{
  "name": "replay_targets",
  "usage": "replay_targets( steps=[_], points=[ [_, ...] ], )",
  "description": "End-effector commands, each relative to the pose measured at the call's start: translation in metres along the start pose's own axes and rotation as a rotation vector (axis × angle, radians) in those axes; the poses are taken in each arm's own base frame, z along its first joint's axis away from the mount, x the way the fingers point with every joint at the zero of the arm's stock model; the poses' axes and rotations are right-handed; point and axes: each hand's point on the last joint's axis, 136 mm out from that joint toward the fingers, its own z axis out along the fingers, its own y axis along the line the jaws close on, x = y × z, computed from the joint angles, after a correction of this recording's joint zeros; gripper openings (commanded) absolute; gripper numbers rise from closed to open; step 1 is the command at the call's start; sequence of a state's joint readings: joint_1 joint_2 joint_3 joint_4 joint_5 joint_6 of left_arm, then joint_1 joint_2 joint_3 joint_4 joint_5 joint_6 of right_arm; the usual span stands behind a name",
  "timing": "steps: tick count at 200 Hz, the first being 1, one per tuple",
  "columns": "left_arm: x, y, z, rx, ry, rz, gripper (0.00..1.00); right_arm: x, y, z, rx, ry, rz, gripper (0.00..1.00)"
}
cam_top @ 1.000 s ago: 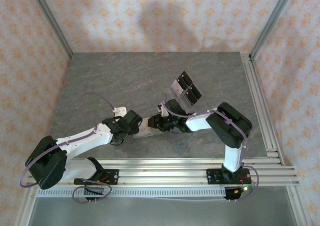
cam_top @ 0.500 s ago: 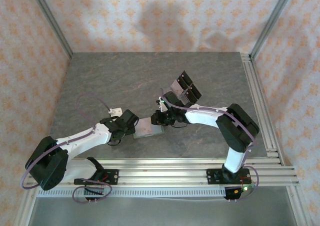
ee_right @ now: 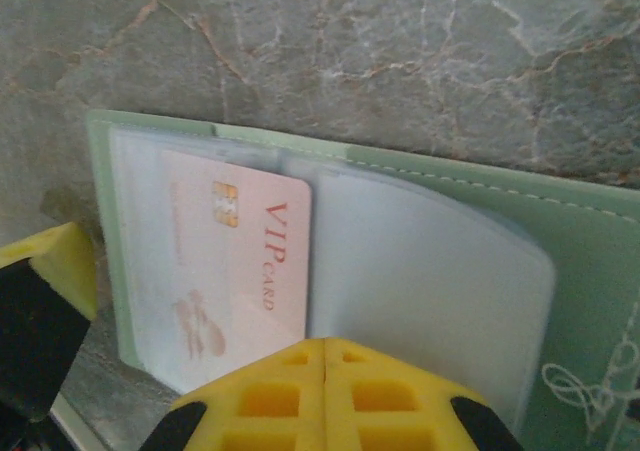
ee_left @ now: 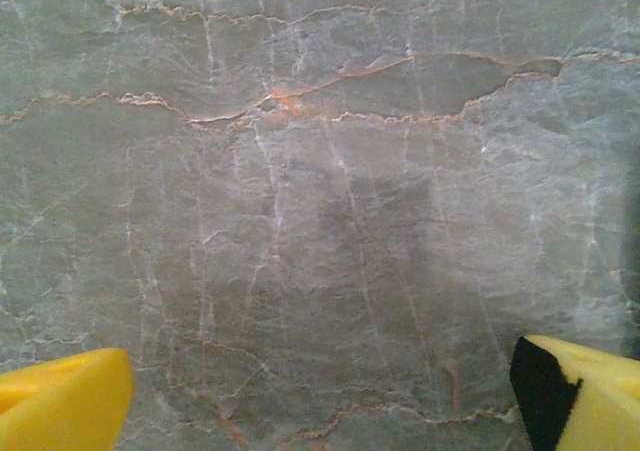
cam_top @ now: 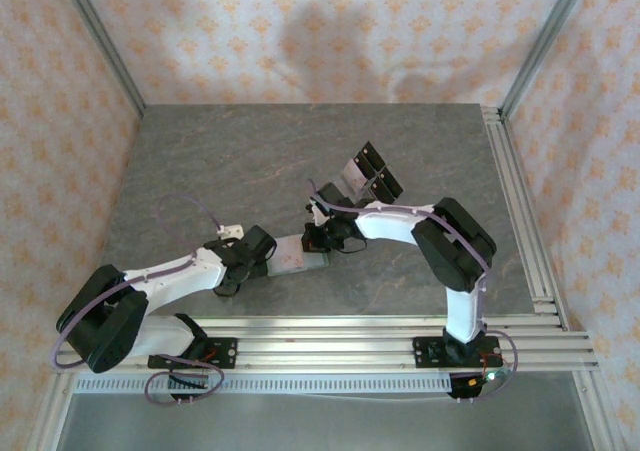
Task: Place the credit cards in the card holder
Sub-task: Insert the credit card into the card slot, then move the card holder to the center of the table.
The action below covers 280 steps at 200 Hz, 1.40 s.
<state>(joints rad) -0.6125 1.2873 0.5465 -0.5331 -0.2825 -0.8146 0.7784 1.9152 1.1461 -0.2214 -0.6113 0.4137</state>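
Centrally on the grey marble-patterned table (cam_top: 220,161), near its front edge, the card holder (cam_top: 298,255) is laid open and flat, with an arm reaching in from either side. From above, the left gripper (ee_left: 320,383) is seen just beside the holder's left end; whether it touches the holder cannot be told. In the left wrist view its yellow fingers (ee_left: 62,403) are spread wide at the bottom corners, with bare table between them and nothing held.

The right gripper (ee_right: 190,301) is lowered over the holder's right end. Its jaws are likewise parted: one yellow finger is seen at the left edge of the right wrist view, by the holder's short side, and the other at the bottom centre, over the holder's near long edge. Nothing is clamped between them.

Inside the sage-green cover, two clear plastic sleeves are seen side by side. A pale pink credit card (ee_right: 240,261), marked with a gold chip and the words VIP CARD, is tucked inside the left sleeve (ee_right: 140,201), its long sides parallel to the holder's short edge. The right sleeve (ee_right: 430,291) is overlapped slightly by the first at the fold. A line of pale stitching (ee_right: 520,193) runs along the cover's far edge.

Behind the right arm, well apart from the holder, a clear stand (cam_top: 368,174) with black panels is tilted on the table
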Motion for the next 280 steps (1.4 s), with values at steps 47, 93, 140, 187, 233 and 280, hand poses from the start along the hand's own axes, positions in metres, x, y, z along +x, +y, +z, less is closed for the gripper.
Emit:
replay_targets(
  steps=[47, 93, 140, 187, 233, 280],
  points=[
    [0.004, -0.002, 0.009, -0.006, 0.020, -0.020, 0.98, 0.002, 0.004, 0.011, 0.034, 0.047, -0.038, 0.05],
    [0.007, -0.006, 0.013, 0.002, 0.034, -0.018, 0.98, 0.006, 0.014, 0.016, 0.040, 0.084, -0.072, 0.05],
    [0.007, -0.008, 0.014, 0.008, 0.038, -0.015, 0.98, 0.008, 0.029, 0.022, 0.032, 0.122, -0.112, 0.05],
    [0.008, -0.008, 0.015, 0.004, 0.042, -0.009, 0.98, 0.009, 0.028, 0.021, 0.067, 0.128, -0.141, 0.05],
    [0.006, -0.010, 0.014, 0.007, 0.040, -0.006, 0.98, -0.002, 0.006, 0.002, 0.106, 0.053, -0.095, 0.11],
    [-0.001, -0.015, 0.012, 0.011, 0.028, 0.008, 0.98, 0.000, -0.030, -0.008, 0.163, 0.036, -0.039, 0.10]
  ],
)
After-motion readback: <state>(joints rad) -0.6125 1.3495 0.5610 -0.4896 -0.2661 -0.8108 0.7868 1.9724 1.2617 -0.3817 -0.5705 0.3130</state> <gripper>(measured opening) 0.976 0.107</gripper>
